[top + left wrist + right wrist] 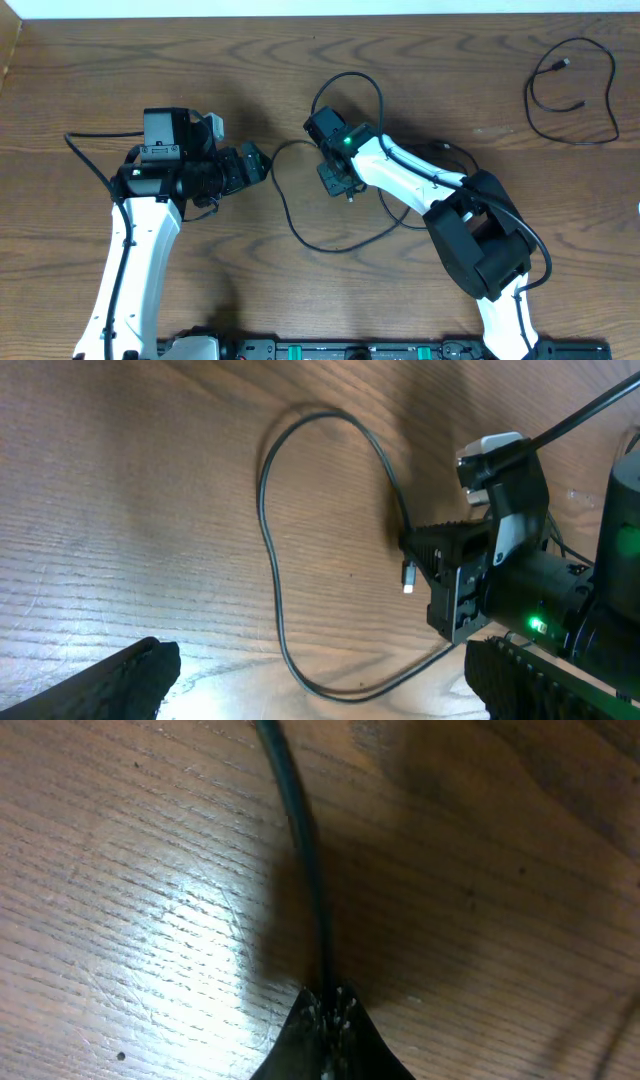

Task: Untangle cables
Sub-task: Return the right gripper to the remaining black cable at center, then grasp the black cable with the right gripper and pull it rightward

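One black cable (264, 510) lies looped mid-table — second black cable (529, 100) curls well apart.

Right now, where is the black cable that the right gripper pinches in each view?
Overhead: the black cable loops at centre, beside the right gripper.
Left wrist: wide loop, centre.
Right wrist: from top edge down into the jaws.
Shared landmark: the right gripper, shut on it.
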### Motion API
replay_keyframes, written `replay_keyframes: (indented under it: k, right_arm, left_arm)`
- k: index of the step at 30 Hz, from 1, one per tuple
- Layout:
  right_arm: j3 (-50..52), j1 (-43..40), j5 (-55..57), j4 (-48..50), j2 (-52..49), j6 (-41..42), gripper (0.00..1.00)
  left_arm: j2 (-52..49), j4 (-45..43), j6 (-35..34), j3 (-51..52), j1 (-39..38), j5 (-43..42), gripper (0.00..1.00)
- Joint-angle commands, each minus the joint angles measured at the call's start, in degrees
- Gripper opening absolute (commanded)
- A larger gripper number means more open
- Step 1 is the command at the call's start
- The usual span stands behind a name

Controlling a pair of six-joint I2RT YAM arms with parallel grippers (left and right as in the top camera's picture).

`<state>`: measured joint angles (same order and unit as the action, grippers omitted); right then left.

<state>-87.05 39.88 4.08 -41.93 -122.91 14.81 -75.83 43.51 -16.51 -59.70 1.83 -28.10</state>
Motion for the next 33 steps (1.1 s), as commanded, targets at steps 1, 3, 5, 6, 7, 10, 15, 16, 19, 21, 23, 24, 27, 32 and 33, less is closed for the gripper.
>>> replay_keyframes:
  k: [1,3,5,6,7,10,15,16,19,21,23,24,27,32,33]
  right_arm:
    - [-0.3,-0.5,-0.6,-1.2,-2.3,-2.2,0.01]
    - [-1.8,-1.3,0.2,-2.8,-0.3,-2.2,0.01]
    - [-3.5,-2.2,0.3,-4.5,3.0,-2.2,0.01]
    - [-4.2,-2.7,0.3,-5.4,5.0,-1.9,0.01]
    - [-4.9,-3.2,0.3,-6.2,7.3,-1.5,0.01]
    - [-5.3,-5.1,0.8,-7.8,15.0,-1.6,0.01]
    - [-5.3,-10.6,2.8,-14.7,27.5,-0.4,0.01]
    - [-5.3,-11.8,2.9,-16.5,29.4,0.3,0.01]
    - [-5.3,-15.5,3.1,-22.6,33.4,2.9,0.01]
    - [-5.2,-18.1,3.9,-27.2,34.5,3.7,0.01]
    - [-4.9,-20.1,4.7,-30.7,34.5,4.2,0.01]
    - [-4.3,-20.9,4.9,-31.7,34.3,4.5,0.01]
    - [-0.7,-22.5,4.8,-32.2,34.0,6.4,0.01]
    - [8.2,-22.7,4.9,-29.7,33.8,11.5,0.01]
    - [10.2,-22.7,4.8,-28.3,33.8,12.3,0.01]
  left_arm:
    - [0.7,0.2,0.1,-0.3,0.2,0.5,0.97]
    - [0.7,0.2,0.1,-0.3,0.2,0.5,0.97]
    - [0.7,0.2,0.1,-0.3,0.2,0.5,0.97]
    - [0.7,0.2,0.1,-0.3,0.2,0.5,0.97]
    - [0.7,0.2,0.1,-0.3,0.2,0.5,0.97]
    - [0.7,0.2,0.1,-0.3,0.2,0.5,0.97]
    - [0.7,0.2,0.1,-0.3,0.2,0.5,0.97]
    - [0.7,0.2,0.1,-0.3,0.2,0.5,0.97]
    - [0.7,0.2,0.1,-0.3,0.2,0.5,0.97]
    - [0.7,0.2,0.1,-0.3,0.2,0.5,0.97]
    - [0.7,0.2,0.1,-0.3,0.2,0.5,0.97]
    - [0.7,0.2,0.1,-0.3,0.2,0.5,0.97]
    - [0.7,0.2,0.1,-0.3,0.2,0.5,0.97]
    - [0.7,0.2,0.1,-0.3,0.2,0.5,0.97]
    - [0.7,0.2,0.1,-0.3,0.2,0.5,0.97]
